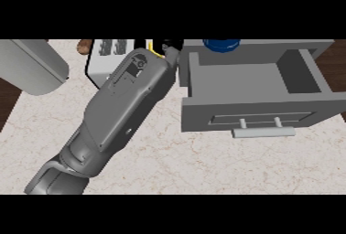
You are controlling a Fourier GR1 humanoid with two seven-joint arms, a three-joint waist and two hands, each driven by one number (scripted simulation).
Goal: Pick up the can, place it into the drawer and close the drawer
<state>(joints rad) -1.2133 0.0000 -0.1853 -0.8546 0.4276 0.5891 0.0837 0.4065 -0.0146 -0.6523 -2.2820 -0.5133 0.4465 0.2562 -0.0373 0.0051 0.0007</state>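
I see one grey forearm (118, 112) reaching to the frame's top centre; its robot hand (167, 47) is mostly hidden, so I cannot tell its grip. The can is partly visible at the top edge; the drawer (260, 91) stands open at right.

One view only, from the robot's head. Looking steeply down onto the table (202, 160), quite near to it. Table top filling most of the view, dark floor showing at the left and right edges. Grey forearm (115, 119) coming up from the lower left, very close, slanting to the top middle. Open drawer (250, 112) at the upper right, seen from above, its inside showing. Toaster (108, 57) at the top edge, partly cut off. No second view to share with.
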